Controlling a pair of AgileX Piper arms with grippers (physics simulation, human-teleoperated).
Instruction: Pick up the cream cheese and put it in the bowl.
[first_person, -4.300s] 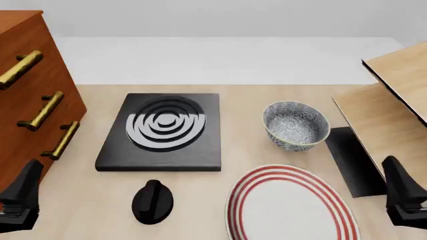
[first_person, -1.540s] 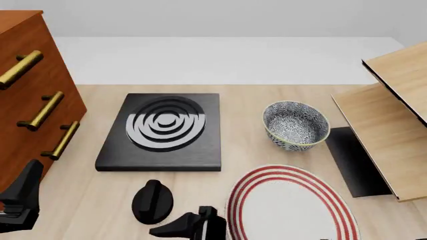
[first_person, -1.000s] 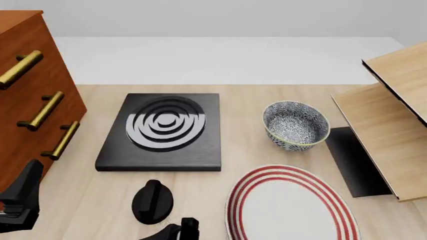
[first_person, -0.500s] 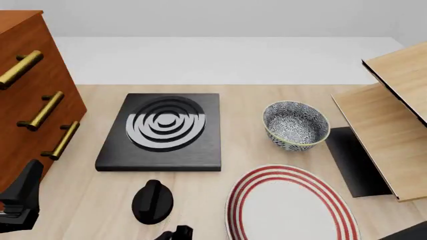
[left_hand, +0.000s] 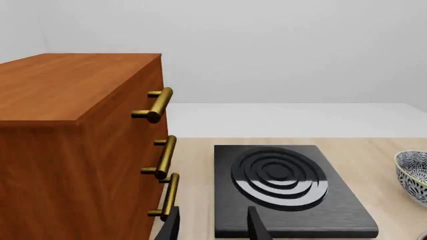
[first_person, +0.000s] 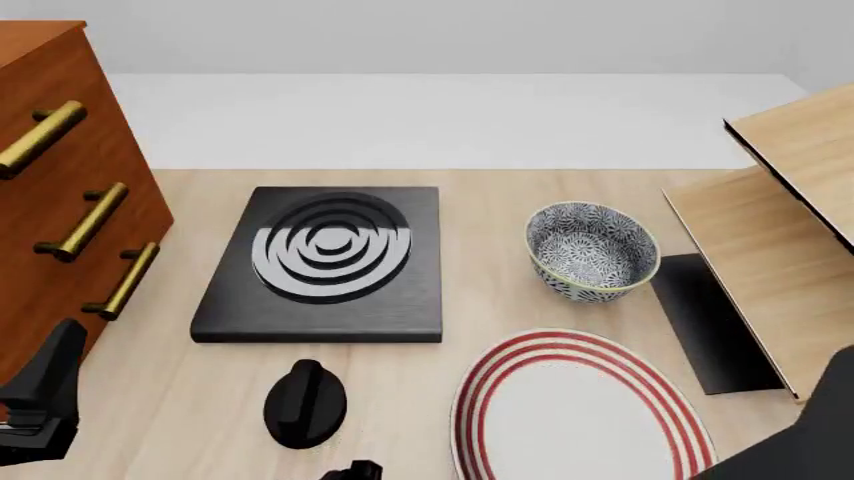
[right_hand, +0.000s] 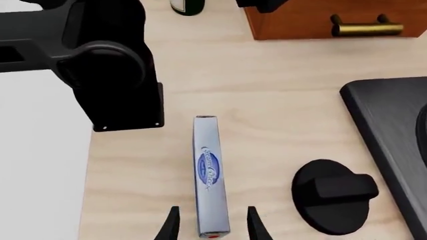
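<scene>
Blue-and-white, the cream cheese (right_hand: 211, 175) is lying untouched near the counter's (first_person: 494, 300) front edge, between the right claw's (right_hand: 210, 225) parted fingers. Nothing is gripped; lifting and carrying to the bowl (first_person: 593, 250) remain. Left claw (left_hand: 212, 227) is idling open.

My front camera sits high on my side, looking forward and down over the counter (first_person: 467, 300). My left wrist camera looks low and level along its claw (left_hand: 212, 227), drawer cabinet (left_hand: 73, 145) at nine o'clock. My right wrist camera stares steeply down, close. All three share the black stove plate (first_person: 324, 262).
</scene>
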